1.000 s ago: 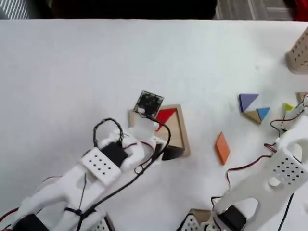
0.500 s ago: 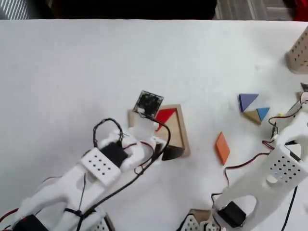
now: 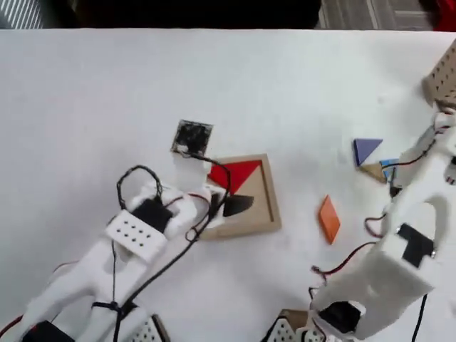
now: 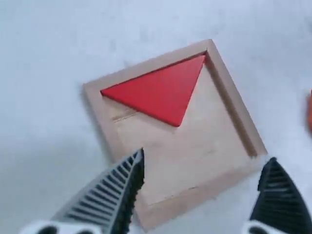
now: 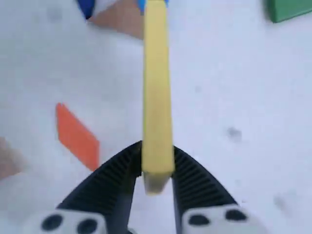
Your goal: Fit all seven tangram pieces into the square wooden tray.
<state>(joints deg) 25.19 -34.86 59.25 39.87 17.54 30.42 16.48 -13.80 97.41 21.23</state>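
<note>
The square wooden tray [image 3: 267,214] lies mid-table with a red triangle [image 3: 239,173] set in its far corner. In the left wrist view the tray [image 4: 234,117] and red triangle [image 4: 158,92] sit below my left gripper [image 4: 204,161], which hangs open and empty over the tray's near edge. My right gripper [image 5: 157,151] is shut on a yellow piece [image 5: 157,97] held edge-on above the table. An orange parallelogram [image 3: 328,219] lies right of the tray. A purple-blue triangle [image 3: 366,149] and a tan triangle [image 3: 372,171] lie farther right, beside the right arm [image 3: 406,249].
A green piece [image 5: 287,9] lies beyond the yellow one in the right wrist view. A perforated wooden block [image 3: 445,78] stands at the far right edge. Arm bases [image 3: 292,328] occupy the front edge. Bare white table stretches left of and behind the tray.
My left arm drew back to the left, uncovering the tray and red triangle. My right arm lifted from the far right pieces and now holds the yellow piece off the table.
</note>
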